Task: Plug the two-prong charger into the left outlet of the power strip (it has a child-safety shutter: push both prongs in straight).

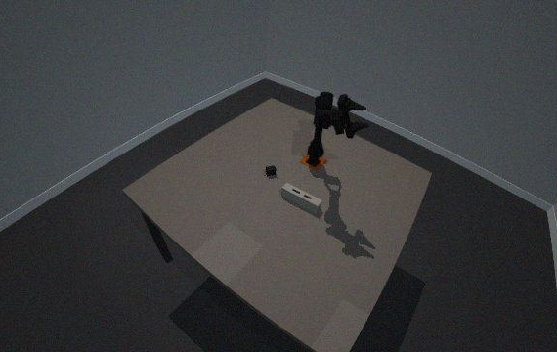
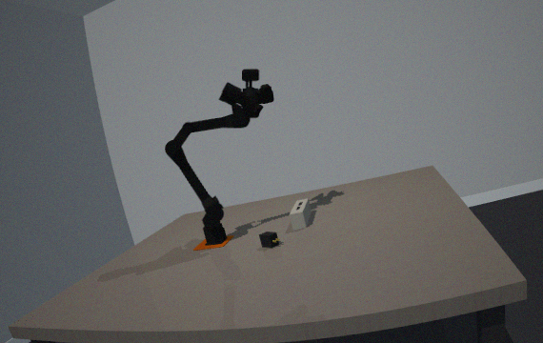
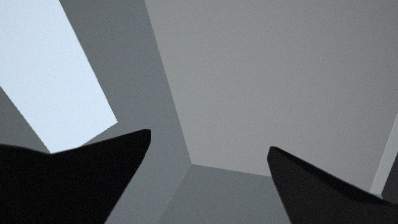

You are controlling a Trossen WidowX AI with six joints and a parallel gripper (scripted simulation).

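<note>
The charger [image 1: 271, 170] [image 2: 269, 239] is a small black block lying on the table, with its brass prongs pointing sideways, away from the arm's base. The power strip [image 1: 301, 198] [image 2: 299, 215] is a white block standing on the table near it, with two dark outlets in its top face. My gripper [image 1: 367, 116] [image 3: 209, 144] is open and empty, raised high above the table and away from both things. In the exterior view its fingers are mostly hidden behind the wrist parts. The wrist view shows only walls between the two fingertips.
The arm's base stands on an orange plate [image 1: 322, 161] [image 2: 200, 247] on the brown table [image 1: 200, 191] [image 2: 372, 267]. The charger and the strip both lie near this base. The arm's shadow falls beside the strip. The table's edges show in the top and exterior views.
</note>
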